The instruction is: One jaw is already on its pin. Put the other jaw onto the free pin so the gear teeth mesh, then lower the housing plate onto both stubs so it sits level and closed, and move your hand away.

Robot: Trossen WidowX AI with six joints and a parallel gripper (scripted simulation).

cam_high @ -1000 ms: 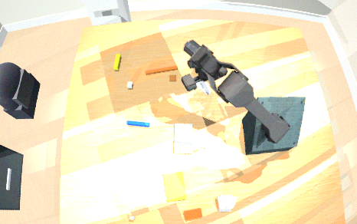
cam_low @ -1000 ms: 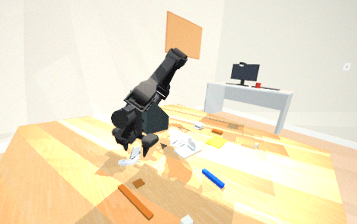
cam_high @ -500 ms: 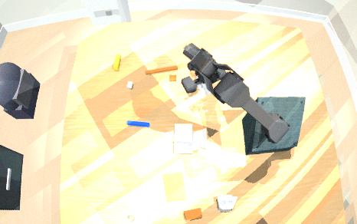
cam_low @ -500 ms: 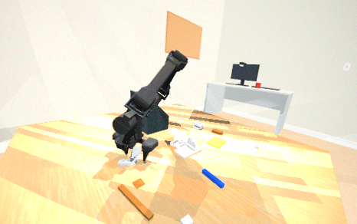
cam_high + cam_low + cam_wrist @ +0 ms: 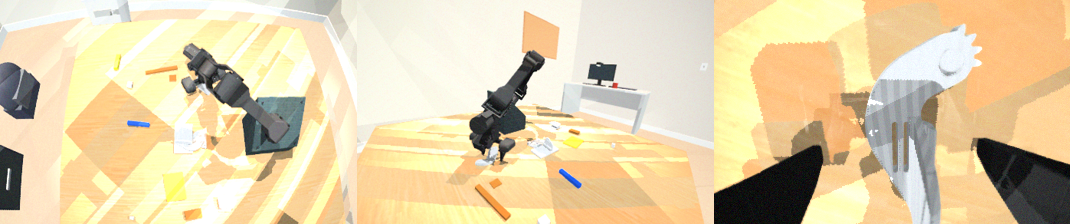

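The free jaw [image 5: 204, 90] [image 5: 492, 153] [image 5: 906, 92] is pale grey and curved, with gear teeth and a round boss at one end and two slots in its middle. My gripper [image 5: 493, 157] [image 5: 901, 149] is open and empty, low over this jaw, with one finger on each side and a gap to both in the wrist view. The white base [image 5: 184, 148] [image 5: 542, 154] lies apart from it, with a raised part. Pale jaw-like shapes [image 5: 198, 142] show at the base's side; pins and teeth are too washed out to tell. A white piece [image 5: 224, 204] [image 5: 555, 125], possibly the housing plate, lies farther off.
An orange bar [image 5: 162, 70] [image 5: 492, 201] and orange square [image 5: 172, 78] [image 5: 496, 183] lie near the gripper. A blue bar [image 5: 138, 123] [image 5: 570, 178], yellow sheet [image 5: 175, 186] [image 5: 574, 142] and orange block [image 5: 192, 214] [image 5: 574, 131] lie around the base. The arm stands on a dark block [image 5: 293, 115].
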